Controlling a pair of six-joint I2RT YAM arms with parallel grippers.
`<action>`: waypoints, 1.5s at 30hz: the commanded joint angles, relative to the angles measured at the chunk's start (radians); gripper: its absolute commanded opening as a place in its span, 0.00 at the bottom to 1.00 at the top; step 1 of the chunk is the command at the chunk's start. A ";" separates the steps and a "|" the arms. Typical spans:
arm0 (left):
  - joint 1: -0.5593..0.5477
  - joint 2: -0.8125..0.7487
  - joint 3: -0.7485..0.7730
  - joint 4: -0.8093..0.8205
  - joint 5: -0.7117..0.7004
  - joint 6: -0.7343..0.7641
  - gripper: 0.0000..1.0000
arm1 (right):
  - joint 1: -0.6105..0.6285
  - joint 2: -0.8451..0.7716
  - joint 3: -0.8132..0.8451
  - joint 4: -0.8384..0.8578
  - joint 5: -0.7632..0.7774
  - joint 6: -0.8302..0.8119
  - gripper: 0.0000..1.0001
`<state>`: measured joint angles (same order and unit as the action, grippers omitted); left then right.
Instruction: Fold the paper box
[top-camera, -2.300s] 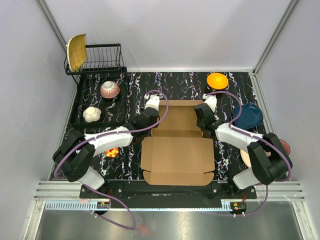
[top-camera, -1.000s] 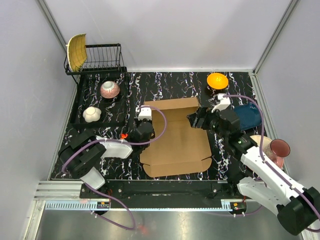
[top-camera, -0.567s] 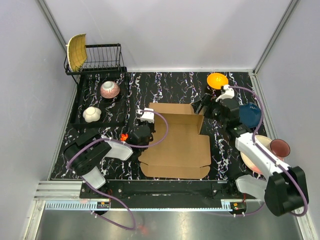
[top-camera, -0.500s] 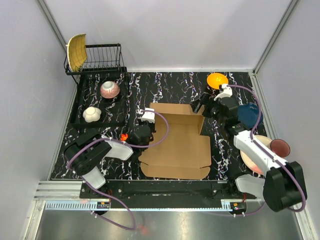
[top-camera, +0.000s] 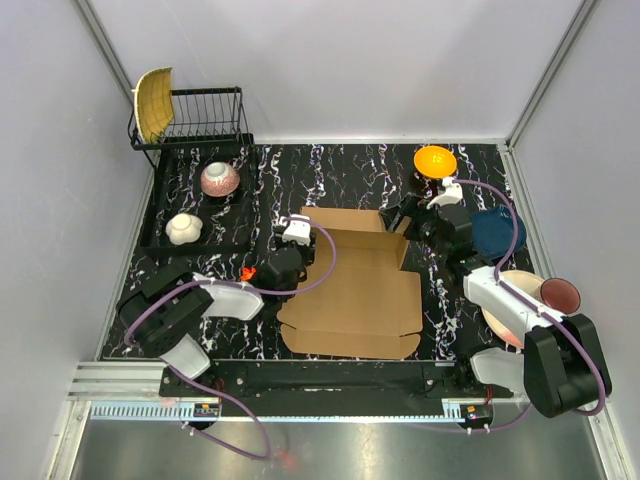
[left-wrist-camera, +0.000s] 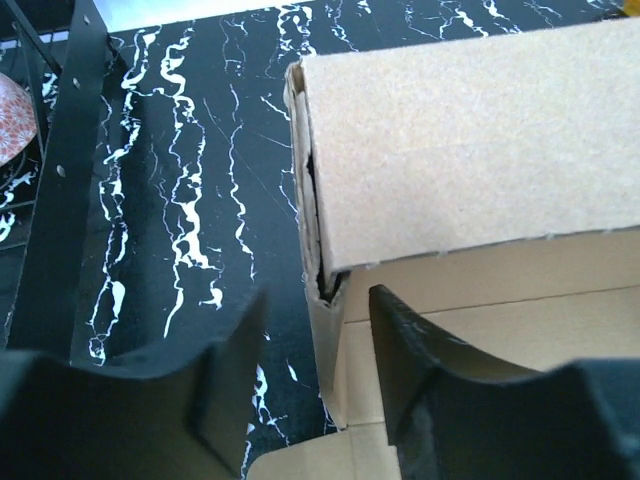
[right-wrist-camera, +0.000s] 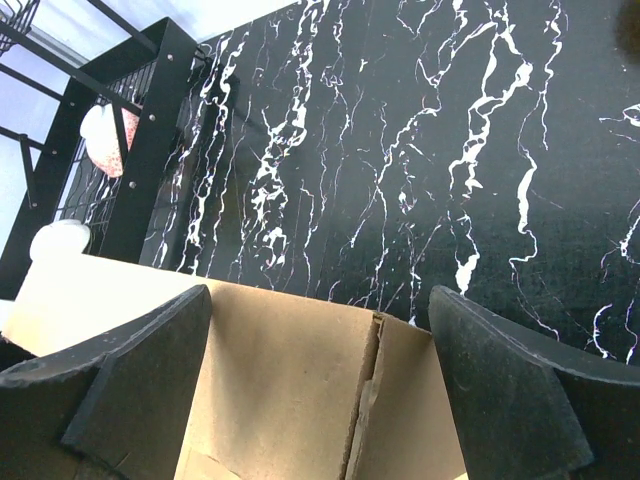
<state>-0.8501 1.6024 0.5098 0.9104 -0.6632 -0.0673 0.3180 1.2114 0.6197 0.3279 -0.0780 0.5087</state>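
Note:
The paper box (top-camera: 350, 300), plain brown cardboard, lies open in the middle of the table with its back wall and left side wall standing up. My left gripper (top-camera: 300, 243) is at the box's left wall. In the left wrist view that wall (left-wrist-camera: 325, 330) stands between the fingers (left-wrist-camera: 400, 350) with a gap on each side, so the left gripper (left-wrist-camera: 318, 300) is open. My right gripper (top-camera: 402, 214) is at the back right corner. Seen from the right wrist, it (right-wrist-camera: 320, 295) is wide open, with the back wall and corner flap (right-wrist-camera: 280, 380) between its fingers, untouched.
An orange bowl (top-camera: 435, 160) and a dark blue bowl (top-camera: 495, 232) sit at the far right, with a plate (top-camera: 515, 300) and maroon cup (top-camera: 560, 293) nearer. A black tray (top-camera: 160, 215) at the left holds a pink bowl (top-camera: 220, 178) and a white dish (top-camera: 184, 228). Behind it stands a dish rack (top-camera: 205, 115).
The left jaws have opened off the box's left wall. The right gripper moved toward the back right corner, and the box's back wall still stands.

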 joint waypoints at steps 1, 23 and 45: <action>-0.009 -0.103 0.038 -0.076 -0.021 -0.038 0.57 | -0.002 -0.023 -0.044 0.023 0.056 -0.021 0.94; 0.080 -0.716 0.162 -0.768 0.233 -0.322 0.87 | -0.002 0.005 -0.028 -0.027 0.072 -0.041 0.93; 0.483 -0.223 0.354 -0.653 1.180 -0.560 0.85 | -0.002 0.036 -0.009 -0.064 0.038 -0.052 0.92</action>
<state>-0.3721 1.3640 0.8066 0.2119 0.4728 -0.6090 0.3180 1.2201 0.6102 0.3584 -0.0452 0.5022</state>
